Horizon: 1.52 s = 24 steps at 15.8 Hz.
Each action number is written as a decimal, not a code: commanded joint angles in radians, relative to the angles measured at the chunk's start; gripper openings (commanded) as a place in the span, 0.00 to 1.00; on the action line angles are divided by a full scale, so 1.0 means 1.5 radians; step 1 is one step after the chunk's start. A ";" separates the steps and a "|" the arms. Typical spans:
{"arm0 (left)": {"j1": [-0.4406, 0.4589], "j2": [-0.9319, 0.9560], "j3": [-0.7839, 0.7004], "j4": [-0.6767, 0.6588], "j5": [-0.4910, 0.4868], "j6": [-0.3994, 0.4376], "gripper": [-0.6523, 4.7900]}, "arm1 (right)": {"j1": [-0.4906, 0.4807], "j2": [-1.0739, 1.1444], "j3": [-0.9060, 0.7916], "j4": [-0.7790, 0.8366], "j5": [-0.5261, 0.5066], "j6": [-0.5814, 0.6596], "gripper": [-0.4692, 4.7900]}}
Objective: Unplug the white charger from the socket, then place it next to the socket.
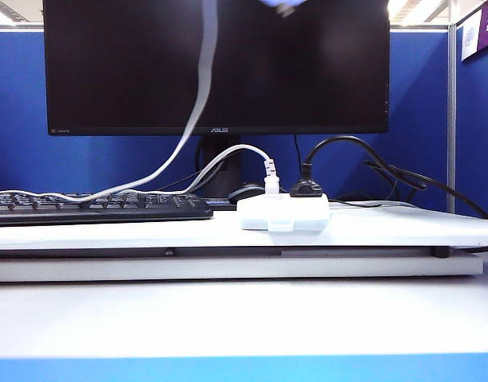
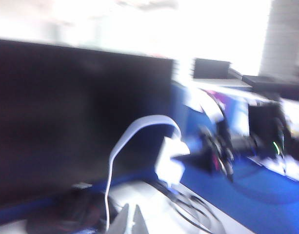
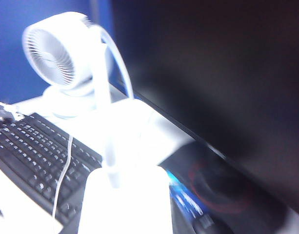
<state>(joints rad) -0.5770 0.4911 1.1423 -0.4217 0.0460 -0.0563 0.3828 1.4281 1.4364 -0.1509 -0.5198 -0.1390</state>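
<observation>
Bench carrying socket | right jaws pinching charger, well above socket | left jaws apart from socket, blurred, holding nothing

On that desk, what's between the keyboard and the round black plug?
The small white-grey plug on its white cord, plugged into the socket beside the black plug; exterior view shows it.
</observation>
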 commanded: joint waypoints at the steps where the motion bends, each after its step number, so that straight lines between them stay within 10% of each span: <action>1: 0.000 -0.013 0.001 -0.006 -0.013 0.003 0.11 | 0.022 0.061 0.004 0.065 -0.004 0.001 0.09; 24: 0.000 -0.013 0.001 -0.053 -0.013 -0.005 0.11 | 0.067 0.320 0.004 -0.002 0.070 0.216 0.09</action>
<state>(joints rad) -0.5774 0.4725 1.1419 -0.5114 0.0250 -0.0608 0.4774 1.9110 1.4364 -0.1577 -0.4320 0.1589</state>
